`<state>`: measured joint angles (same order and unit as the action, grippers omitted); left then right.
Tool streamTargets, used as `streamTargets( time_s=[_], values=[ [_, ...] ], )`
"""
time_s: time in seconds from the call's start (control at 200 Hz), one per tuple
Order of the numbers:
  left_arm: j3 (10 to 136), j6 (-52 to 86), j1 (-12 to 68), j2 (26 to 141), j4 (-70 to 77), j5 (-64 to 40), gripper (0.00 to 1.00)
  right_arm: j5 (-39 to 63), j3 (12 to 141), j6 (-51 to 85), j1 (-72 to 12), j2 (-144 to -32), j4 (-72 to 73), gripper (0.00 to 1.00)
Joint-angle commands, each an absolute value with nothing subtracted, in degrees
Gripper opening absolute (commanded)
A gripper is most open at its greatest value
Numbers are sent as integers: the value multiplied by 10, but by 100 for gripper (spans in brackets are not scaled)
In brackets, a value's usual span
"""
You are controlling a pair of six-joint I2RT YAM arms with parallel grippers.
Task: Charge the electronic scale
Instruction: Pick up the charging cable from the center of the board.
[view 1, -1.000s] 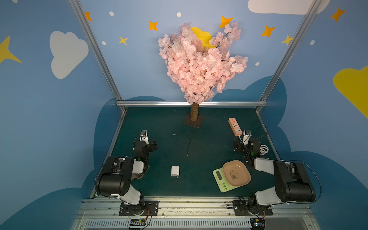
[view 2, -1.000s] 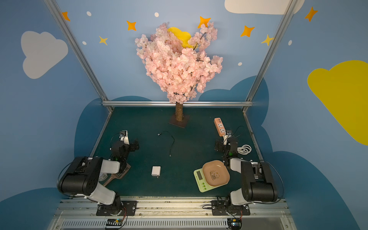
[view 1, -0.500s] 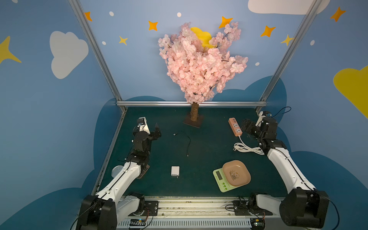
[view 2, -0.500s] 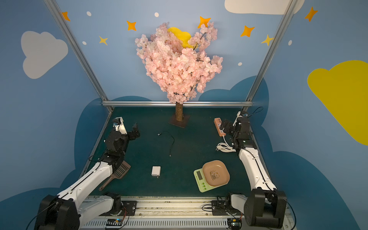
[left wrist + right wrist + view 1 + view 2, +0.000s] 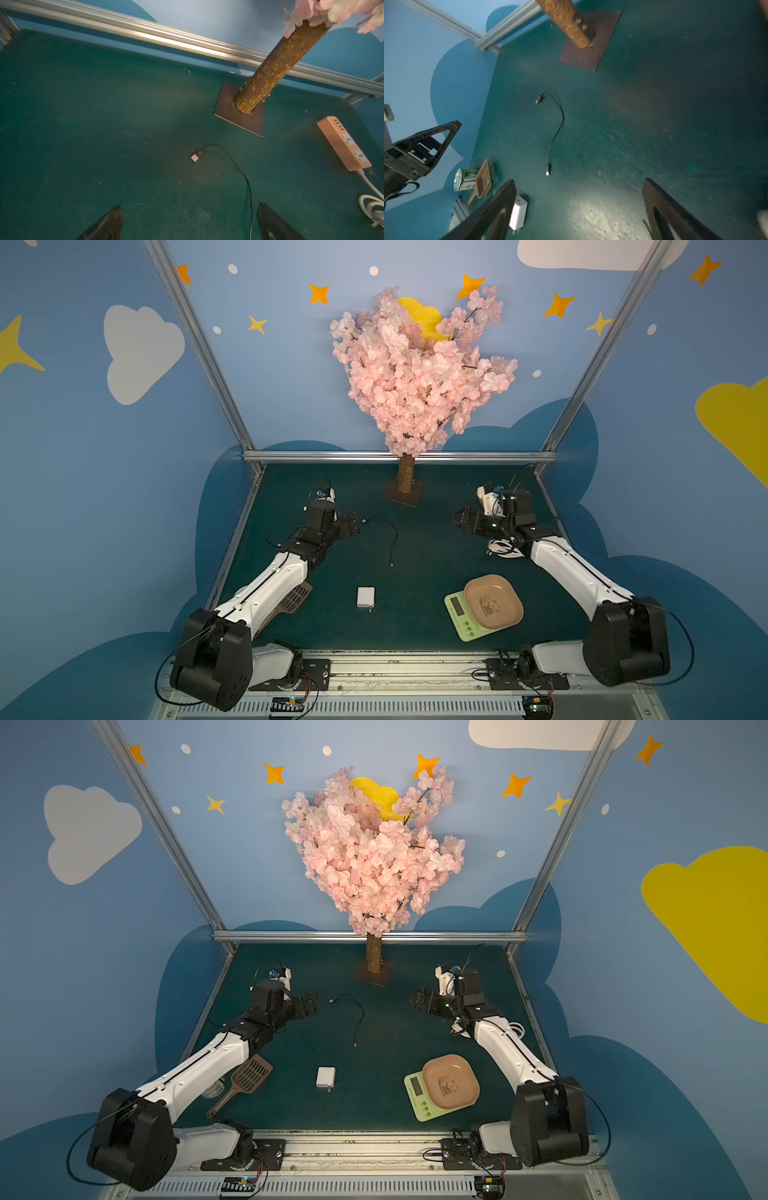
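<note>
Near the front-right edge of the tabletop (image 5: 409, 626), electronic scale (image 5: 457, 608) with panda-print tray (image 5: 493, 600) on top; left hand (image 5: 352, 526) and right hand (image 5: 459, 520), both spread, flank open centre crossed by black cable (image 5: 395, 537).

staged robot booth: painted sky walls (image 5: 104, 489), fake blossom tree (image 5: 419, 377)

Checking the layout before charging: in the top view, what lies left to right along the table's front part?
In a top view: brown slotted scoop, white charger block, electronic scale.
</note>
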<state>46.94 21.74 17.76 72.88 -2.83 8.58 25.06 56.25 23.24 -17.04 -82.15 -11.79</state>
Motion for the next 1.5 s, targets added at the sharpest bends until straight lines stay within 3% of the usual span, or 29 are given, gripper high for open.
streamTargets(
  time_s=[0.0, 0.26, 0.611, 0.791, 1.181, 1.492],
  values=[
    [478, 232, 168, 709, -49, 30, 100, 248, 618, 182, -226, -892, -85, 94],
    [460, 225, 158, 665, -68, -8, 100, 163, 781, 86, -330, -1093, -116, 93],
    [444, 227, 156, 628, -83, -21, 100, 98, 1013, 35, -369, -1294, -210, 82],
    [445, 230, 156, 630, -87, -27, 100, 88, 1094, 12, -374, -1352, -241, 79],
    [445, 242, 157, 632, -88, -35, 100, 84, 1216, -6, -385, -1430, -289, 60],
    [442, 245, 156, 626, -95, -33, 100, 91, 1258, -7, -390, -1456, -322, 40]
  ],
)
